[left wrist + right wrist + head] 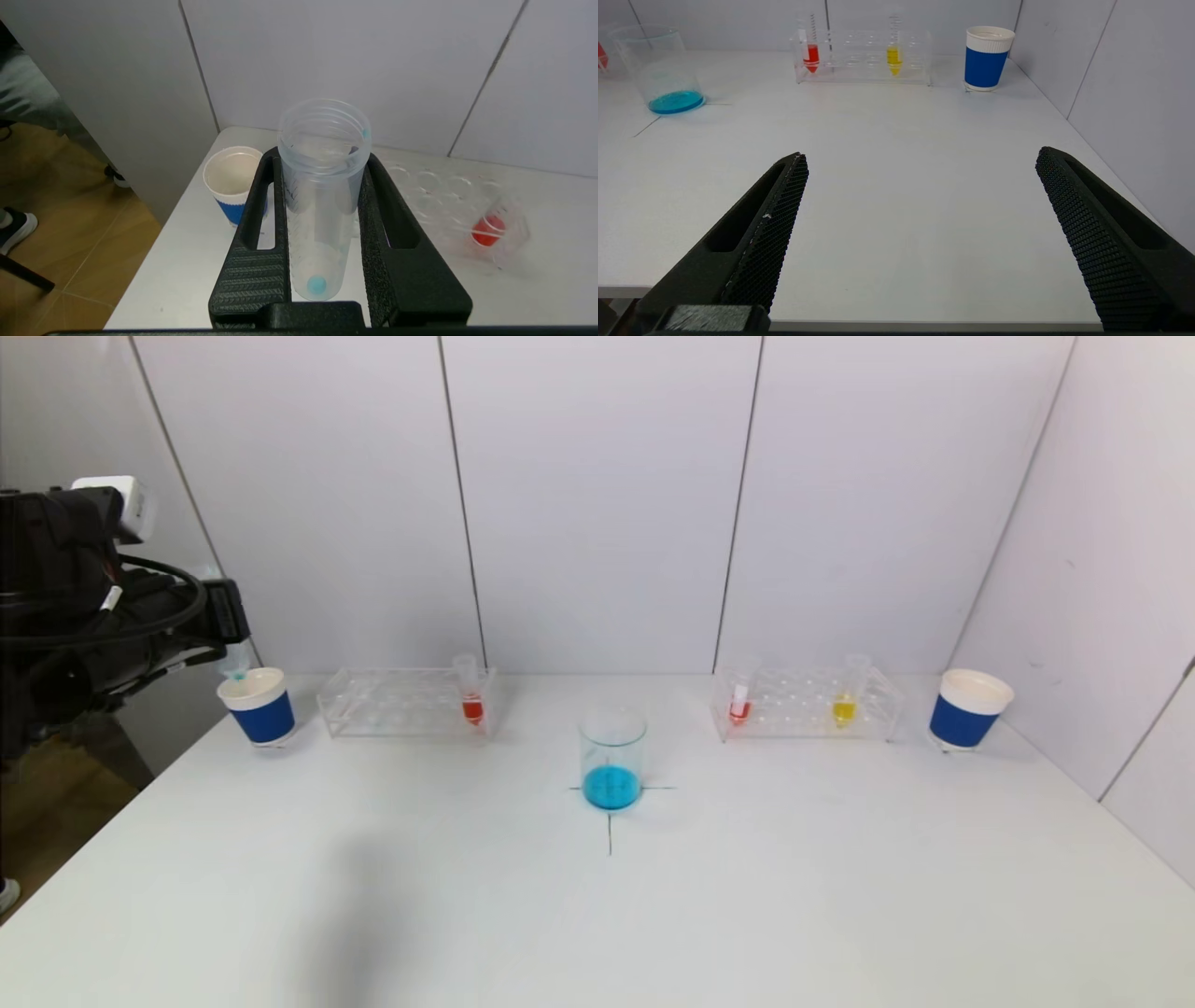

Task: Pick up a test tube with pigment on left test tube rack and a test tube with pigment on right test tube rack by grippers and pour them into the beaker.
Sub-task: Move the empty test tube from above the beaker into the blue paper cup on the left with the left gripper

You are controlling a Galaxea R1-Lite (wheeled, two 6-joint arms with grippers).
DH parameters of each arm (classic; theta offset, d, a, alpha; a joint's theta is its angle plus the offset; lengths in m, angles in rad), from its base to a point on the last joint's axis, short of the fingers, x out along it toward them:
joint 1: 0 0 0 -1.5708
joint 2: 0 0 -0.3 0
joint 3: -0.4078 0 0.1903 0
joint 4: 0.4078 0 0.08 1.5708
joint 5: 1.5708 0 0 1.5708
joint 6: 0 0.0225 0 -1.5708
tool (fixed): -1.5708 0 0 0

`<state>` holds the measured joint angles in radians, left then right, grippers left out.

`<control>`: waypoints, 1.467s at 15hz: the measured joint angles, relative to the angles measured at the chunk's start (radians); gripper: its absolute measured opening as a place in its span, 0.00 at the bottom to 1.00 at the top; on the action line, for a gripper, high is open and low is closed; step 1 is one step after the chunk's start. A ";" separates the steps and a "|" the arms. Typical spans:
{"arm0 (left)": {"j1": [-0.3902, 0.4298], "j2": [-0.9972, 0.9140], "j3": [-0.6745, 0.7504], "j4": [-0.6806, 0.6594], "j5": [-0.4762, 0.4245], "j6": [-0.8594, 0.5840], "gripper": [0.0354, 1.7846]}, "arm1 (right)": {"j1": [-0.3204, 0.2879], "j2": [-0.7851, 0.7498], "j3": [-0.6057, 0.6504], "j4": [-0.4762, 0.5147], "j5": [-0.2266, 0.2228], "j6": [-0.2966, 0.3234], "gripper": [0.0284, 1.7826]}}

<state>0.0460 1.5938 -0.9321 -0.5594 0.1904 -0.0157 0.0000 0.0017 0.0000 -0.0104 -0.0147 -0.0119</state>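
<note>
while the left gripper [322,224] hangs above the far left corner of the table [597,915], its fingers [254,242] are clamped on one near-empty test tube [322,196] with only a blue drop at its tip. that tube sits just over the left paper cup [259,707], one of two blue-banded cups; the other [969,709] stands at 2 o'clock from the beaker [612,756]. one beaker holds blue liquid at the table's centre cross mark. two clear racks stand on the table: the left rack [406,703], at 10 o'clock from the beaker, holds one red tube [470,695]; the right rack [808,704], at 2 o'clock, holds two, a red tube [739,702] and a yellow tube [847,698]. the right gripper [920,219] hovers low at the near table edge, its fingers spread wide and holding nothing.
</note>
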 joint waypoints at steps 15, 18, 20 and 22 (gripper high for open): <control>0.205 0.447 -0.245 -0.224 -0.154 0.023 0.23 | 0.000 0.000 0.000 0.000 0.000 0.000 1.00; 0.206 0.494 -0.290 -0.223 -0.154 0.025 0.23 | 0.000 0.000 0.000 0.000 0.000 0.000 1.00; 0.206 0.527 -0.317 -0.223 -0.154 0.032 0.23 | 0.000 0.000 0.000 0.000 -0.001 0.000 1.00; 0.207 0.563 -0.346 -0.223 -0.154 0.038 0.23 | 0.000 0.000 0.000 0.000 0.000 0.000 1.00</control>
<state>0.2530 2.1570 -1.2777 -0.7821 0.0360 0.0221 0.0000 0.0017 0.0000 -0.0104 -0.0147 -0.0115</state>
